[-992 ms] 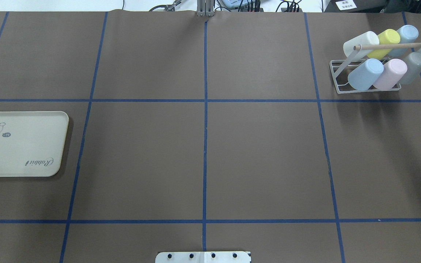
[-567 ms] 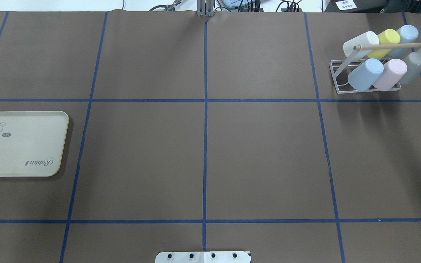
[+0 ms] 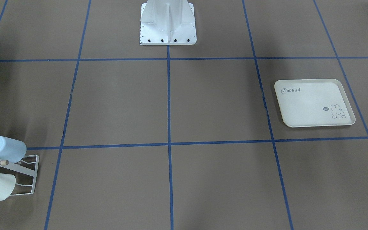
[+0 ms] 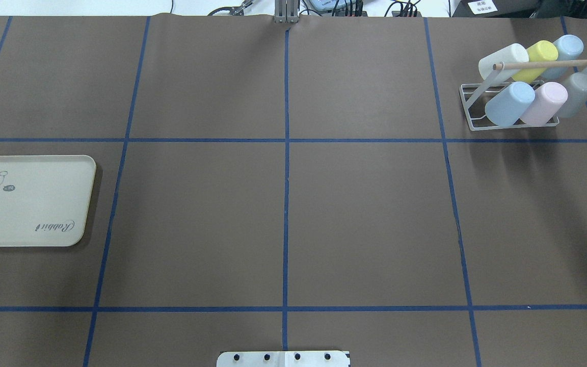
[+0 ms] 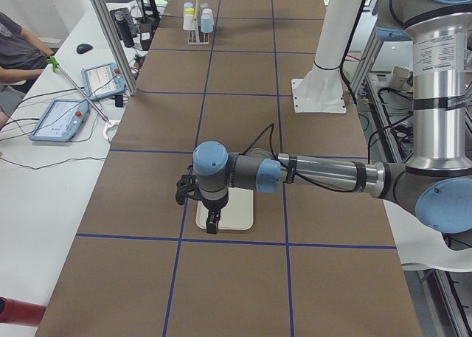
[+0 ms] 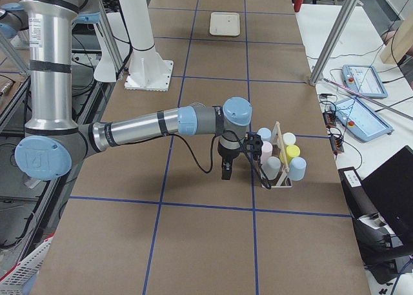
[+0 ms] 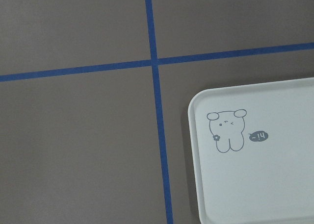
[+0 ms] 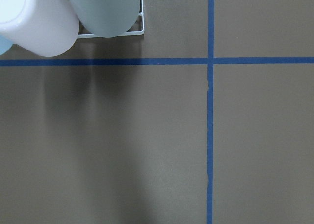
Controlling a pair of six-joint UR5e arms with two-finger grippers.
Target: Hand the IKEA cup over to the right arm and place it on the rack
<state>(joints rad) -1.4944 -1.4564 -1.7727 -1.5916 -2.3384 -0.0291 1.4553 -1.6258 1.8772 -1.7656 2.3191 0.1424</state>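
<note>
Seen from overhead | rack (image 4: 548, 63) is set on tabletop (image 4: 365, 219) at 2 o'clock | six cups (image 4: 510, 103) are carried on it, three behind, three in front | tray (image 4: 28, 214) is laid at 9 o'clock, well apart from rack | base plate (image 4: 283, 359) is fixed at 6 o'clock | left gripper (image 5: 212, 223) is held over tray | right gripper (image 6: 225, 172) is held near rack, at its 6 o'clock

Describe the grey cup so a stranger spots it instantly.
In the overhead view's far right corner stands a white wire rack holding six cups. The grey cup ends its nearer row on the right, beside the pink cup; no other is grey.
</note>
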